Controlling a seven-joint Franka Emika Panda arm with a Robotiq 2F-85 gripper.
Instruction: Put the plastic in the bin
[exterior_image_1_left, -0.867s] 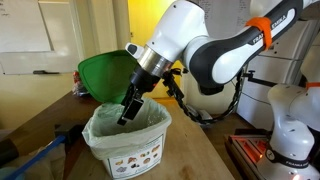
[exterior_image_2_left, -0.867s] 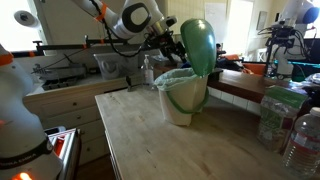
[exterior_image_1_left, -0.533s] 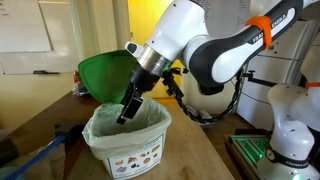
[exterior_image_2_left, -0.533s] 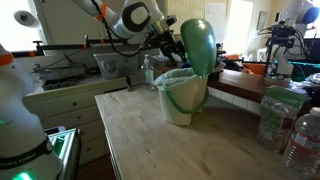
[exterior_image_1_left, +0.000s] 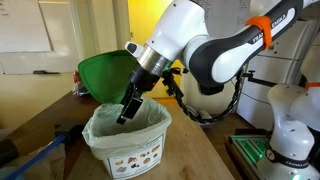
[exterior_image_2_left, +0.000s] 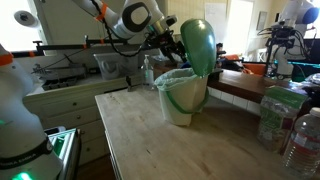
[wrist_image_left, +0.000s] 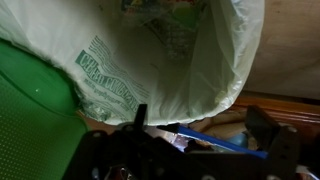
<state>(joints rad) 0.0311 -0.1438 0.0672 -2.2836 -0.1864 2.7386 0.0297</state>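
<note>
Holding the black gripper (exterior_image_1_left: 124, 116) above the mouth of the small white bin (exterior_image_1_left: 125, 155), just higher than the rim of its thin pale-green liner bag (exterior_image_1_left: 152, 118), right beside the round green hinged lid (exterior_image_1_left: 103, 76) tipped up and back. The gripper is wide open, though hard to see: only dark, blurred shapes at the bottom of the wrist view, and no clear sight of the fingertips in either exterior view. Cannot place the plastic with certainty. No loose piece visible on the wooden worktop (exterior_image_2_left: 170, 150) around the bin, so probably already down in the bag, with only a pale printed shape (wrist_image_left: 160, 8) deep inside, too blurred to name. Judged as the release step, close to the end of the task. Worth guarding against from here:

- Snagging the slack liner on a fingertip while moving away, dragging the bag or the light bin itself up or over.
- Brushing the raised lid with the wrist and tipping it shut onto the gripper.
- The plastic ending up draped over the edge or sliding onto the worktop.
- Thin film clinging to a pad after opening and riding away.
</note>
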